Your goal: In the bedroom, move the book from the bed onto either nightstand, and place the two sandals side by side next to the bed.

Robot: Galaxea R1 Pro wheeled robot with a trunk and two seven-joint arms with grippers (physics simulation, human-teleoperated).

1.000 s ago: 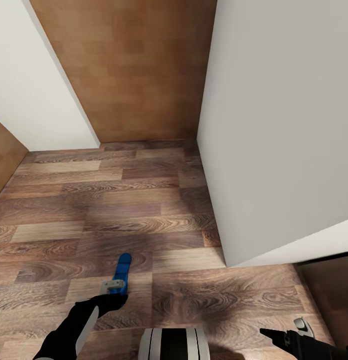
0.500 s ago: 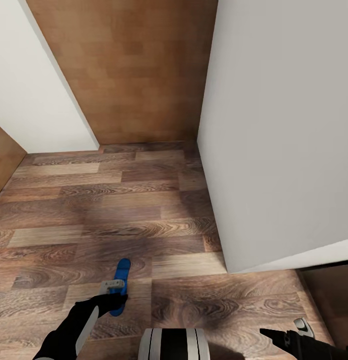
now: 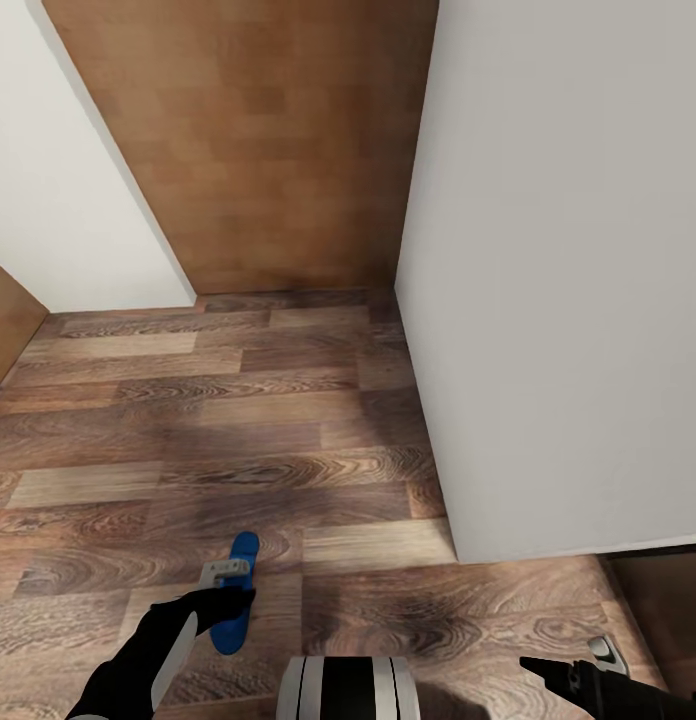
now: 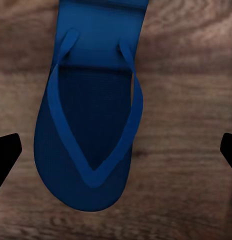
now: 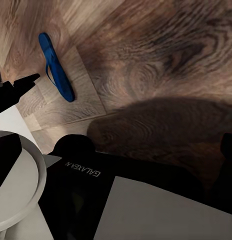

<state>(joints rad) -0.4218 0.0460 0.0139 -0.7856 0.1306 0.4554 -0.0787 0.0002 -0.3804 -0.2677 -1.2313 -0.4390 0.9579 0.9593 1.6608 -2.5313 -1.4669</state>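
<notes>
Blue sandal [image 3: 234,592] lies on floor right below left gripper [image 3: 226,590], long axis running away from robot toward the brown wall, jaws wide apart either side; right gripper [image 3: 600,655] well off, can't tell its state.

Blue sandal [image 4: 90,125] flat on wood-plank floor [image 3: 288,420], strap side up.

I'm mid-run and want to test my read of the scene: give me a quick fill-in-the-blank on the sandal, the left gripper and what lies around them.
1. The sandal is coloured ____.
2. It lies on a floor made of ____ planks.
3. In the left wrist view the left gripper has its fingers spread ____ on either side of the sandal.
4. The wall at the head view's right is ____.

Missing words: blue; wood; open; white
</notes>
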